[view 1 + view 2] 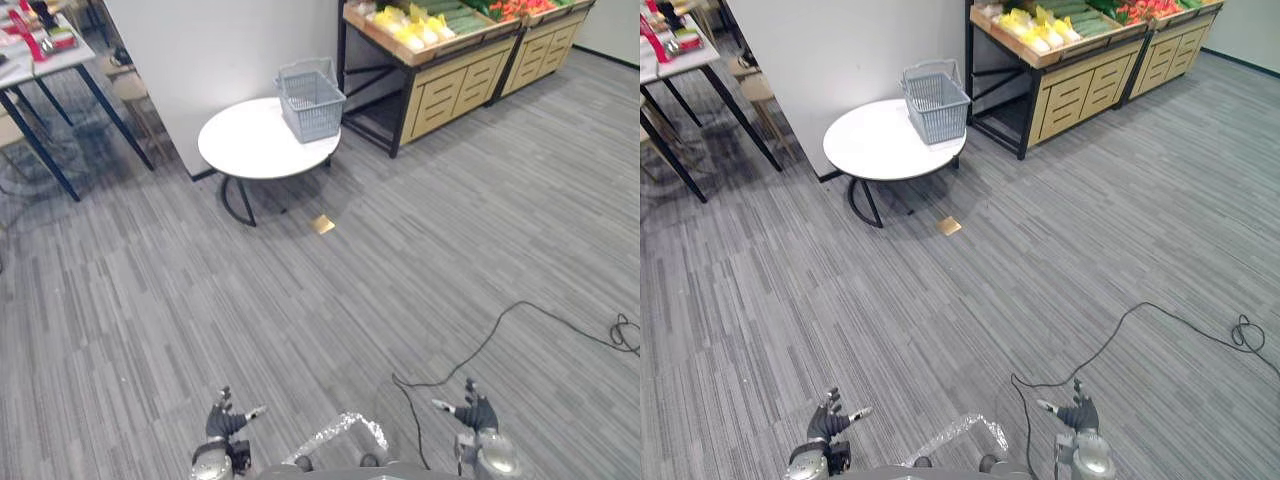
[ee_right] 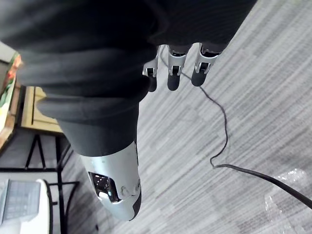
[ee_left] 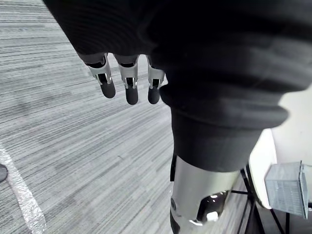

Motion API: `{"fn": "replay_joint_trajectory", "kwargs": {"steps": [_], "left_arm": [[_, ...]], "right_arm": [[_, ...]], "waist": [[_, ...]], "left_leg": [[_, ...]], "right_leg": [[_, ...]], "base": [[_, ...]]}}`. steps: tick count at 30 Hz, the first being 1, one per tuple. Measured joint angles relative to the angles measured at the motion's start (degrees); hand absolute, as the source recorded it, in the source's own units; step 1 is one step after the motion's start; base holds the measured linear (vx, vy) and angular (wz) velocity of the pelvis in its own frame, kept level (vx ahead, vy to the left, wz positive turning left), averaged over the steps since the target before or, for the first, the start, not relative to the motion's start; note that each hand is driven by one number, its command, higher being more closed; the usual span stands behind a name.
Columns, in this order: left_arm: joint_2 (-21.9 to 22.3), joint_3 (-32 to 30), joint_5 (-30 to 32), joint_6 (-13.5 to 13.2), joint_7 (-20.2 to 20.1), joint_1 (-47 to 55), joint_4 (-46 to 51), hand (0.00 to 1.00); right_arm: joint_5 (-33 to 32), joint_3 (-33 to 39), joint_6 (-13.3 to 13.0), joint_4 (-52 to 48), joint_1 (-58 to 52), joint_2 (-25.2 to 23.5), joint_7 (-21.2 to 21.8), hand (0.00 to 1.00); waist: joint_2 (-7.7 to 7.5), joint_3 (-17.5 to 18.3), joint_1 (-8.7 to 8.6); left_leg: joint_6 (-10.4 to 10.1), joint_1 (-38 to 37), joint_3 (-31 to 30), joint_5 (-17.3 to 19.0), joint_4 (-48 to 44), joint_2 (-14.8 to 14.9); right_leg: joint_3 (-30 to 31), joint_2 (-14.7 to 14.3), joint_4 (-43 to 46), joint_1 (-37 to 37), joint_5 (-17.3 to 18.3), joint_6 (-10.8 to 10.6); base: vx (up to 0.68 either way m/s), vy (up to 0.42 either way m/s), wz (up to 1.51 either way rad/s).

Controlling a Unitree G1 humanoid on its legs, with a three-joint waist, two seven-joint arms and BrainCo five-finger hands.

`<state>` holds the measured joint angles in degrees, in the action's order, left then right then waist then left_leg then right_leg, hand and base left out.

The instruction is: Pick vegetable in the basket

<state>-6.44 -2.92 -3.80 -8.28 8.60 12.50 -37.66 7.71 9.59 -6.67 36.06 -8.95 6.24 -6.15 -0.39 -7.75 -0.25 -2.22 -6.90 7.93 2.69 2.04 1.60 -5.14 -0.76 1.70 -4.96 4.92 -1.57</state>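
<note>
Facing the grey basket [image 1: 312, 105] on the far round bench [image 1: 250, 150]
Left hand [image 1: 222, 423] and right hand [image 1: 480, 415] hang near, released, fingers straight

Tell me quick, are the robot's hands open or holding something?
Left hand: open, holding nothing.
Right hand: open, holding nothing.
</note>
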Motion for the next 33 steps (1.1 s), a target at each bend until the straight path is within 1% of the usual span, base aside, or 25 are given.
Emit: {"fn": "replay_joint_trajectory", "kwargs": {"steps": [2,3,7,11,13,14,16,19,23,24,25,26,27,28,29,30,31,32,33], "left_arm": [[-0.02,-0.02,0.04,0.02,-0.05,0.07,0.91,0.00],[-0.02,-0.02,0.08,-0.01,-0.27,-0.02,1.83,0.00],[-0.01,-0.02,0.71,-0.58,-0.99,-0.03,3.94,0.00],[-0.01,-0.16,1.19,-0.63,-0.97,0.04,3.94,0.00],[0.00,-0.62,1.15,-0.63,-0.90,0.07,3.94,0.00],[0.07,-1.50,1.13,-0.63,-0.83,0.07,3.96,0.00],[0.07,-2.55,1.07,-0.63,-0.68,0.35,3.98,0.00],[0.44,-4.10,0.88,-0.62,0.09,1.36,4.73,0.00],[1.02,-6.26,-1.14,-0.63,0.74,2.99,6.97,0.00],[1.32,-7.37,-1.93,-0.63,1.59,3.36,7.72,0.00],[1.43,-8.15,-2.54,-0.66,1.68,3.87,8.26,0.00],[1.44,-8.37,-2.88,-0.66,1.70,3.86,8.46,0.00],[1.47,-8.50,-3.37,-0.69,1.78,3.98,9.09,0.00],[1.50,-8.49,-3.43,-0.75,1.83,4.02,9.66,0.00],[1.56,-8.46,-3.43,-0.75,1.83,4.02,9.84,0.00],[1.47,-8.26,-3.43,-0.77,1.82,4.05,10.31,0.00],[0.62,-7.57,-3.41,-0.79,1.84,3.53,10.48,0.00],[0.25,-7.25,-3.41,-0.79,1.90,3.45,10.48,0.00],[-0.18,-6.37,-3.42,-0.79,2.12,3.35,10.47,0.00]], "right_arm": [[1.98,-0.03,-0.02,-1.12,0.04,0.01,0.09,0.00],[2.25,-0.04,-0.02,-1.40,0.06,0.10,0.09,0.00],[4.05,-0.05,-0.01,-1.56,0.31,0.79,0.09,0.00],[4.12,-0.02,0.09,-1.55,0.25,0.94,0.06,0.00],[3.94,0.04,0.32,-1.54,0.21,0.94,-0.03,0.00],[3.59,0.19,0.39,-1.54,0.25,0.93,-0.15,0.00],[3.02,0.78,0.45,-1.51,0.41,0.92,-0.20,0.00],[1.43,2.48,0.59,-1.51,0.53,0.95,-0.70,0.00],[-0.04,3.65,0.73,-1.51,1.08,1.02,-1.46,0.00],[-0.48,3.67,0.81,-1.51,1.73,1.01,-1.51,0.00],[-0.50,3.80,0.83,-1.51,2.26,1.03,-1.65,0.00],[-0.52,3.93,0.85,-1.51,2.35,1.04,-1.73,0.00],[-0.61,4.09,0.93,-1.50,2.25,1.06,-2.09,0.00],[-0.89,4.08,1.02,-1.48,2.28,1.06,-2.60,0.00],[-0.96,4.07,1.10,-1.51,2.39,1.04,-2.61,0.00],[-1.03,4.03,1.38,-1.82,2.66,0.90,-2.61,0.00],[-1.25,3.96,1.89,-2.48,1.73,0.66,-2.59,0.00],[-1.56,4.00,2.15,-2.66,1.43,0.67,-2.59,0.00],[-1.73,4.01,2.34,-3.95,1.01,0.76,-2.62,0.00]], "waist": [[0.21,-0.25,-0.58],[0.27,-0.94,-0.60],[0.51,-1.12,-0.70],[0.52,-1.12,-0.77],[0.54,-1.14,-0.83],[0.53,-1.15,-0.93],[0.51,-1.22,-0.92],[0.81,-1.30,-0.89],[1.24,-1.38,-0.25],[1.37,-1.48,-0.24],[1.54,-1.54,-0.40],[1.57,-1.61,-0.38],[1.47,-1.64,-0.42],[1.41,-1.72,-0.32],[1.59,-1.82,-0.18],[1.83,-2.10,-0.53],[1.08,-2.99,-1.28],[1.37,-3.37,-1.48],[1.31,-3.45,-1.60]], "left_leg": [[-0.02,-0.42,0.00,0.01,-0.01,-0.12],[-0.04,-1.51,0.00,0.03,-0.03,-0.20],[-0.07,-1.72,0.03,0.06,-0.04,-0.60],[0.07,-1.67,0.03,0.29,-0.02,-0.70],[0.49,-1.51,0.03,0.56,-0.04,-0.70],[1.06,-1.24,0.07,0.93,-0.09,-0.74],[1.14,-0.35,0.24,1.02,-0.79,-0.75],[1.12,1.98,0.76,2.33,-3.04,-0.53],[1.44,6.18,2.68,6.07,-8.24,0.34],[1.57,7.39,3.32,7.67,-10.49,0.65],[1.77,8.51,3.65,9.34,-12.81,0.78],[1.87,8.72,3.87,10.22,-13.95,0.74],[2.75,9.14,4.10,12.39,-15.90,0.46],[3.08,9.10,4.27,14.73,-17.21,0.23],[3.32,8.99,4.26,15.55,-17.81,0.25],[3.77,8.32,3.70,16.56,-18.38,0.24],[4.42,4.67,2.73,17.68,-18.34,-0.31],[4.38,3.06,2.46,18.50,-18.03,-0.36],[4.33,0.51,1.64,19.77,-17.17,-0.31]], "right_leg": [[-0.30,0.16,0.00,-0.56,0.00,0.00],[-0.41,0.28,-0.02,-1.67,0.00,0.00],[-0.78,0.73,-0.01,-1.90,0.00,0.00],[-0.91,0.83,-0.01,-1.83,0.01,-0.01],[-0.99,0.83,-0.10,-1.74,0.11,-0.16],[-1.06,0.83,-0.44,-1.71,0.35,-0.54],[-1.12,0.87,-0.62,-1.29,0.22,-0.75],[-0.92,0.86,0.23,0.55,0.43,-1.03],[0.78,0.70,1.43,3.56,2.09,-1.71],[1.13,0.77,3.13,4.87,3.09,-1.95],[1.51,1.01,6.20,6.47,4.98,-2.65],[1.75,1.25,8.21,7.22,6.01,-3.13],[1.85,1.93,12.63,8.58,8.31,-3.74],[1.87,2.62,18.81,10.82,10.53,-5.31],[1.47,2.89,23.84,12.99,11.02,-5.42],[0.31,3.63,32.61,16.59,10.76,-5.11],[-1.39,5.13,46.18,21.80,11.21,-4.45],[-1.58,5.55,48.05,22.96,12.36,-4.03],[-3.20,6.02,48.10,25.37,13.38,-2.87]], "base": [[0.07,0.009,0.05],[0.05,0.008,0.04],[0.01,0.002,0.01],[-0.02,-0.003,0.00],[-0.08,-0.015,0.02],[-0.08,-0.017,0.02],[-0.09,-0.021,0.00],[-0.08,-0.027,-0.06],[0.02,0.010,-0.26],[0.11,0.029,-0.28],[0.13,0.041,-0.24],[0.16,0.064,-0.15],[0.20,0.080,-0.20],[0.21,0.095,-0.23],[0.23,0.115,-0.15],[0.32,0.111,0.22],[0.38,0.093,0.32],[0.49,0.066,0.38],[0.43,0.046,0.20]]}}
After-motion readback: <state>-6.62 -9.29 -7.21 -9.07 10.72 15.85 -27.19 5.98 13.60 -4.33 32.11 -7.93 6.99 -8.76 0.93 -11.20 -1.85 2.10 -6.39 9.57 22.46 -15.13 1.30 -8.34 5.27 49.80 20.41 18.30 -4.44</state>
